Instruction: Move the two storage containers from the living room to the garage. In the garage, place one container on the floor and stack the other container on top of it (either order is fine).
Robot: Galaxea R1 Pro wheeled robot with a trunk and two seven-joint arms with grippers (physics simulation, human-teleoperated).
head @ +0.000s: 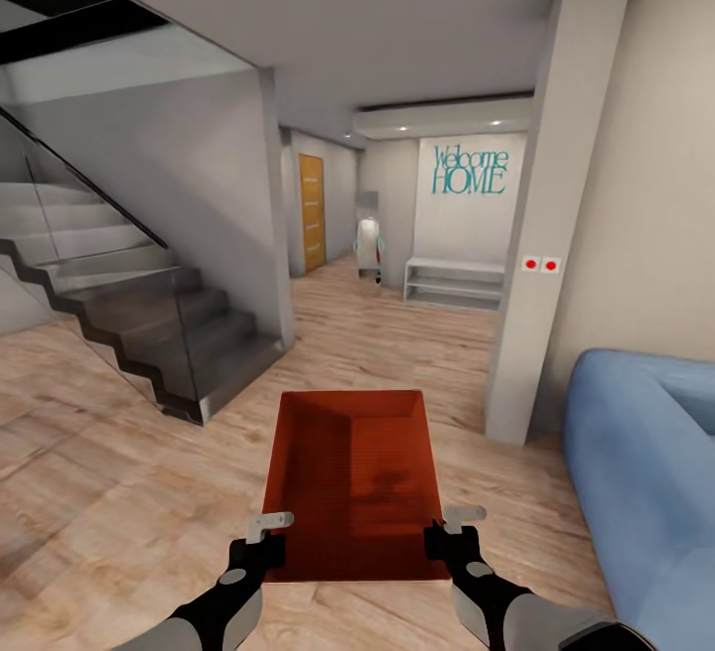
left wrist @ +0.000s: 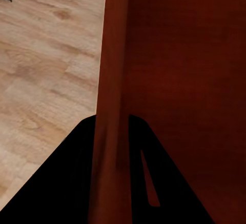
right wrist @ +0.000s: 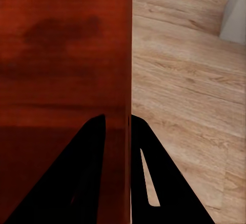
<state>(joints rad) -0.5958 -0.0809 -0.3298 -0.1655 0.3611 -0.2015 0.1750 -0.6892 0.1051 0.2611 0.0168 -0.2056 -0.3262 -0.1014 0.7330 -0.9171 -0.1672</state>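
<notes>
Both tools, left tool [head: 260, 539] and right tool [head: 444, 535], pinch the side walls of the orange-red storage container [head: 350, 477], held above the living-room plank floor [head: 99, 453]; keep it level, steering between staircase [head: 149, 333] and sofa [head: 645, 462].

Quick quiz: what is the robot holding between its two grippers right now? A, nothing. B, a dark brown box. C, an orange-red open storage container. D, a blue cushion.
C: the orange-red storage container sits between the left gripper and right gripper, and each wrist view shows fingers straddling a container wall.
</notes>
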